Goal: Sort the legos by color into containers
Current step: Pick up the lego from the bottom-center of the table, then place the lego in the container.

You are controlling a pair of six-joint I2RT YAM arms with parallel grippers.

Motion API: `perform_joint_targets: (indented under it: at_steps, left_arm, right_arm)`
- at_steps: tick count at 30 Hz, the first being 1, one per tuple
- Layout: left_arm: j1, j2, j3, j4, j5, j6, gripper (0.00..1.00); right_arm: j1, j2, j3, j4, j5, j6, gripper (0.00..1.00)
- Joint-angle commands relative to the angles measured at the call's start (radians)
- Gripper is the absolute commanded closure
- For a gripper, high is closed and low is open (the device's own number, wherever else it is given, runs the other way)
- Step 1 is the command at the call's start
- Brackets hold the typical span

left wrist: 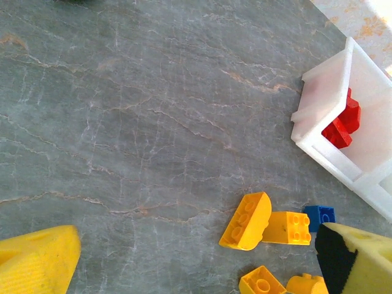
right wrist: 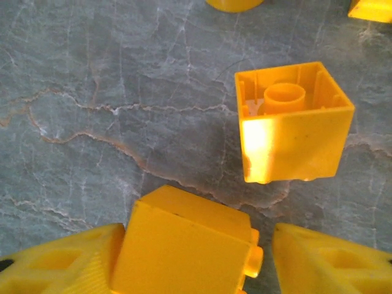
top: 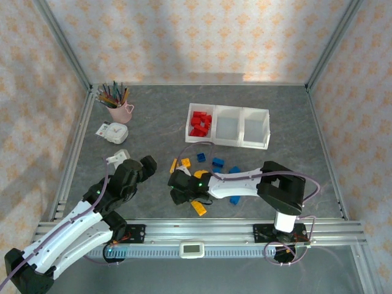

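Tabletop (top: 153,122): grey stone-look, flat, nothing here that cushions a drop.

Tray of three bins (top: 228,143) sits at the far side, just beyond the loose pile. The left bin holds the red bricks (top: 200,123). From above, the other two bins look empty.

Right claw (right wrist: 197,260) is down in the pile, straddling a yellow brick (right wrist: 184,242). One finger (right wrist: 61,266) is against a flat wall. On the other side the studs face the opposite finger with a thin dark gap, so I can't tell if it's actually clamped.

Left claw (left wrist: 197,260) is wide open with nothing in it, hanging above bare tabletop beside the pile.

An upturned yellow brick (right wrist: 294,131) lies just ahead of the right claw with its hollow side up. More yellow pieces (left wrist: 246,220) and blue pieces (top: 218,162) are scattered between the arms and the tray.

My handling read: hollow hard plastic, very light and stiff, with smooth walls that are likely slippery. Light squeeze only. Best hold is across two flat parallel walls. Avoid curved tops. A stud-side contact like this one may pivot, so I'd re-seat before lifting.
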Motion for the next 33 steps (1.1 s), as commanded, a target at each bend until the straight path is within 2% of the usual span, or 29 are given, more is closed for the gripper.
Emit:
perform_joint_targets:
  at_steps: [1,5,12,15,20,25,33]
  left_arm:
    - [0.002,-0.006,-0.005,-0.019,-0.008,-0.015,0.01]
    - [0.002,-0.004,0.010,-0.019,0.007,-0.007,0.01]
    - [0.002,0.045,0.063,0.053,0.081,0.045,0.01]
    - [0.002,0.107,0.105,0.103,0.111,0.087,0.01]
    - [0.002,0.253,0.163,0.230,0.185,0.147,0.01]
    - [0.002,0.419,0.238,0.367,0.272,0.193,0.01]
    - [-0.001,0.618,0.342,0.475,0.341,0.227,0.01]
  right_arm:
    - [0.002,0.015,0.045,0.006,0.045,-0.002,0.44]
    - [0.002,-0.032,0.038,-0.015,0.058,-0.002,0.53]
    - [-0.026,-0.225,0.016,-0.081,0.121,-0.005,0.55]
    - [-0.110,-0.309,0.012,-0.117,0.126,-0.008,0.55]
    - [-0.326,-0.383,0.008,-0.143,0.170,-0.055,0.53]
    - [-0.537,-0.328,0.041,-0.085,0.139,-0.113,0.52]
    - [-0.699,-0.082,0.196,-0.038,0.155,-0.185,0.51]
